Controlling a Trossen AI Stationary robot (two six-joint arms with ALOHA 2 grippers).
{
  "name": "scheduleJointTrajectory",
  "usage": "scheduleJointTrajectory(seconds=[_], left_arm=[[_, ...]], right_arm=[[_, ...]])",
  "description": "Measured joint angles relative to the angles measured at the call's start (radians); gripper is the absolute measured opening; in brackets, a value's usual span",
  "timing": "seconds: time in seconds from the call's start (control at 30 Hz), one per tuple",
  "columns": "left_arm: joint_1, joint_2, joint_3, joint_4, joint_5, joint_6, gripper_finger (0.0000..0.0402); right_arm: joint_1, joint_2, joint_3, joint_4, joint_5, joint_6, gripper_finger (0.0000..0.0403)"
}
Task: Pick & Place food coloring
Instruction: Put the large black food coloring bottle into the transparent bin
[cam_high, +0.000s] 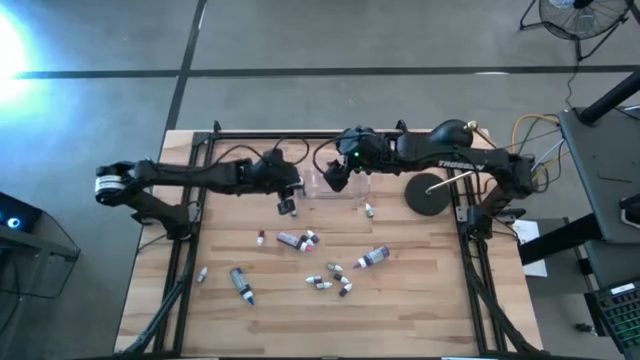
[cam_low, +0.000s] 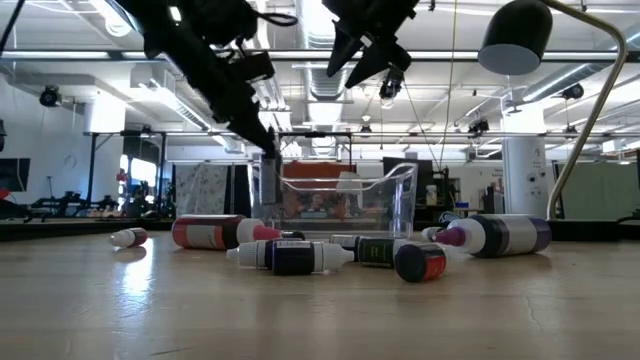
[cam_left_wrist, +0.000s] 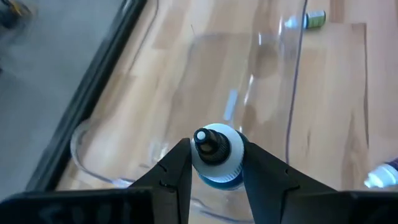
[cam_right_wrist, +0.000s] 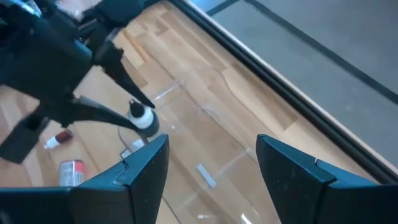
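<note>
My left gripper (cam_high: 287, 205) is shut on one small food coloring bottle (cam_left_wrist: 216, 155) with a white collar and a dark tip. It hangs by the left near corner of the clear plastic box (cam_high: 335, 186). My right gripper (cam_high: 336, 176) hovers open above the box with nothing between its fingers (cam_right_wrist: 149, 168). In the right wrist view the left gripper (cam_right_wrist: 127, 109) and its bottle (cam_right_wrist: 142, 117) show beyond them. Several other food coloring bottles and tubes (cam_high: 297, 240) lie on their sides on the wooden table, nearer than the box. My left gripper pinches the bottle's body just under the white collar (cam_left_wrist: 219, 175) between its two fingers (cam_left_wrist: 177, 168). The fingers slant down from the table's left. The bottle is lifted clear of the table, its dark tip (cam_left_wrist: 202, 138) upward.
A black lamp base (cam_high: 428, 193) stands right of the box, its shade (cam_low: 515, 35) overhead. Loose bottles (cam_high: 372, 258), (cam_high: 241, 283), (cam_high: 320, 283) are scattered over the table's middle and near part. One small bottle (cam_high: 368, 210) lies just near the box. A black frame rail (cam_high: 260, 135) runs along the far edge.
</note>
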Motion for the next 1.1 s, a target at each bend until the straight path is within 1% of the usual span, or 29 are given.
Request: scheduleJointTrajectory(seconds=[0.17,0.3,0.43,0.57,0.77,0.83,0.93,0.97,1.0,1.03,1.1], left_arm=[[-0.008,-0.02,-0.032,0.003,-0.007,-0.039,0.0094],[-0.007,-0.011,-0.049,0.011,-0.017,-0.043,0.012],[-0.006,0.028,-0.061,0.023,-0.019,-0.086,0.0141],[-0.01,0.045,-0.062,0.031,-0.017,-0.095,0.0145],[-0.008,0.012,-0.048,0.003,-0.014,-0.106,0.0148],[-0.01,-0.011,-0.041,0.001,-0.013,-0.116,0.0148],[-0.01,-0.053,-0.038,-0.02,-0.015,-0.151,0.0148],[-0.01,-0.069,-0.036,-0.032,-0.016,-0.163,0.0149],[-0.01,-0.088,-0.035,-0.047,-0.016,-0.178,0.0149],[-0.009,-0.111,-0.035,-0.071,-0.016,-0.188,0.0149],[-0.01,-0.158,-0.037,-0.106,-0.016,-0.207,0.0149]], right_arm=[[0.003,0.02,-0.022,0.01,0.0,0.0,0.0231],[0.003,0.035,-0.044,0.047,-0.014,0.0,0.023],[0.003,0.049,-0.052,0.084,-0.035,0.0,0.023],[0.003,0.049,-0.053,0.086,-0.041,-0.001,0.0231],[0.0,0.049,-0.055,0.082,-0.05,0.014,0.0231],[-0.016,0.052,-0.068,0.08,-0.116,0.088,0.023],[-0.055,0.083,-0.118,0.09,-0.268,0.262,0.023],[-0.063,0.098,-0.139,0.107,-0.309,0.276,0.023],[-0.067,0.116,-0.153,0.135,-0.335,0.26,0.023],[-0.067,0.134,-0.156,0.168,-0.347,0.206,0.023],[-0.054,0.169,-0.151,0.212,-0.341,0.016,0.023]])
